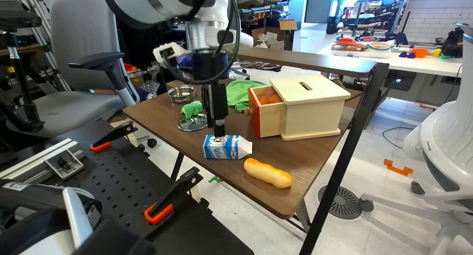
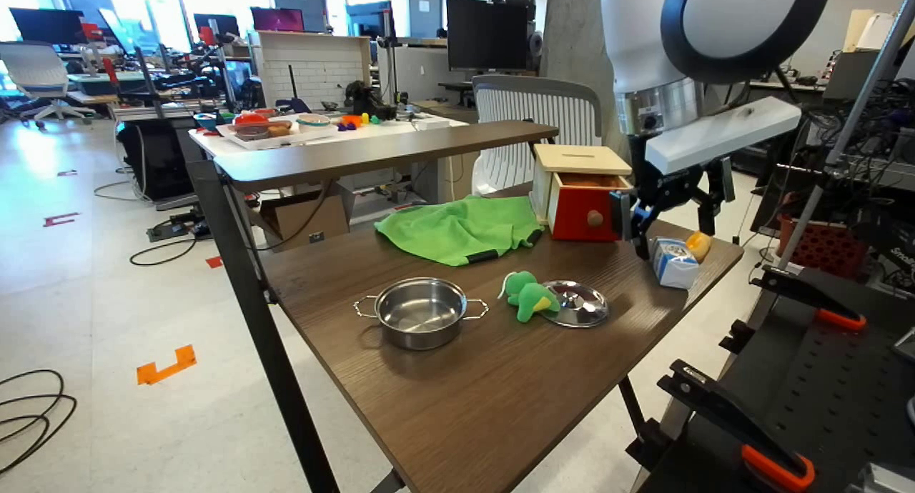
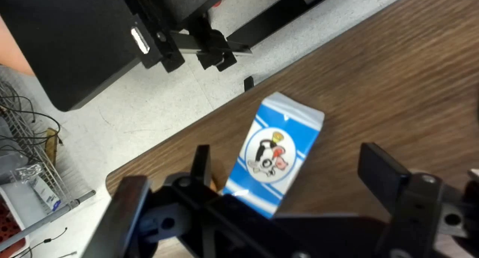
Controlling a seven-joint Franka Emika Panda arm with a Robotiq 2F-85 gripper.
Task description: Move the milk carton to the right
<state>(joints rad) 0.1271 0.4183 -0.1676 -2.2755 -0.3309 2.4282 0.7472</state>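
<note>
On the brown tabletop (image 2: pixel 486 400) | milk carton (image 3: pixel 275 157) lies on its side, near bread loaf (image 1: pixel 266 173) | Robotiq gripper (image 3: pixel 287 166): fingers spread wide, close to milk carton

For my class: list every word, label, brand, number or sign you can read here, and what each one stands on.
None can be read with certainty.
Milk carton: side lettering too blurred; the cow picture in the wrist view carries no readable words.
White chair: mark too small.
Black-and-orange clamp: lettering too small.
Dark device: pale label too small.
Dark object at an exterior view's edge: lettering too blurred.
</note>
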